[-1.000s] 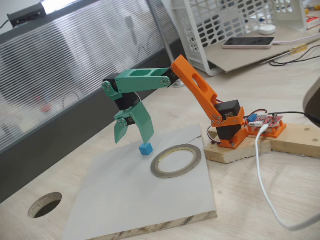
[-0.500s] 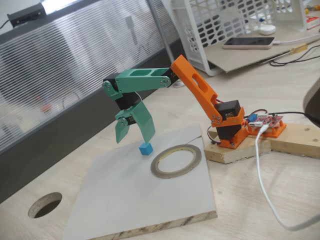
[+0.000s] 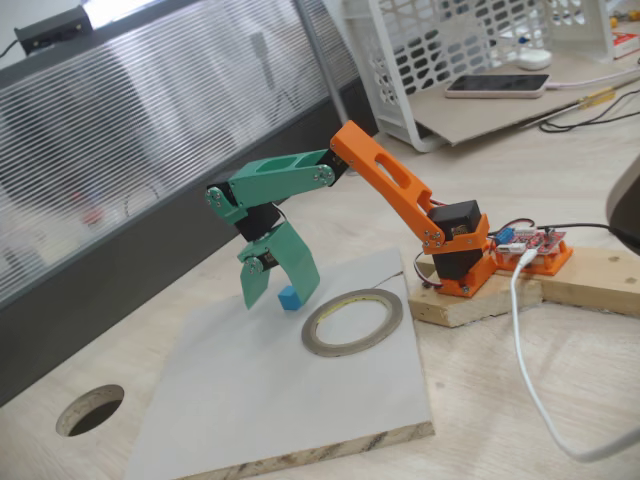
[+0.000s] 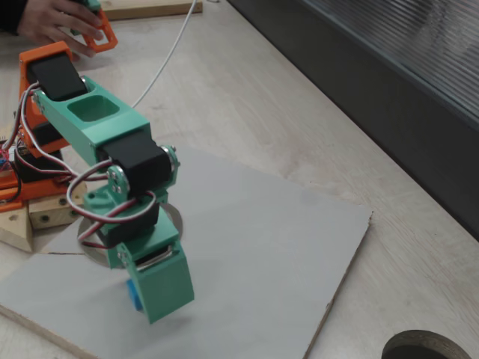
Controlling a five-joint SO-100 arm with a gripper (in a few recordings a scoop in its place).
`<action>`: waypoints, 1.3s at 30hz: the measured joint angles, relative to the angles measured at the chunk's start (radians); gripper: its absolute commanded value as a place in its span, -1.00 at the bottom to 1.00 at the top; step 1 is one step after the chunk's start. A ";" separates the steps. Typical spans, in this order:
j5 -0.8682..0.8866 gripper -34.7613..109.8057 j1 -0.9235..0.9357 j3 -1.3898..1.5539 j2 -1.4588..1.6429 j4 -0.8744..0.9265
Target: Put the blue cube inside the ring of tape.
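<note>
Cube (image 3: 288,297): tiny, bright sky-blue, plain faces, resting on the grey board (image 3: 250,400). In the other fixed view only a blue sliver (image 4: 134,294) shows behind the green finger. Gripper (image 3: 277,291) is lowered over it, jaws spread, one finger on each side of the cube; contact cannot be told, nothing lifted. Ring (image 3: 352,321): flat, grey-brown, yellowish inner rim, wide hollow, lying just right of the cube, apart from it. Bare board in front of both; board's front edge well off.

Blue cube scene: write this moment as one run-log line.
claw: open, straddling cube | cube: on board, outside tape | tape: beside cube
</note>
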 measured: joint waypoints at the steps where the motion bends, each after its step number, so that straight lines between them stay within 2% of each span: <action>1: 0.000 0.56 0.000 0.000 0.000 0.000; 11: -0.003 0.56 0.107 0.000 -0.020 0.000; 39: -0.009 0.56 0.107 0.000 -0.025 0.003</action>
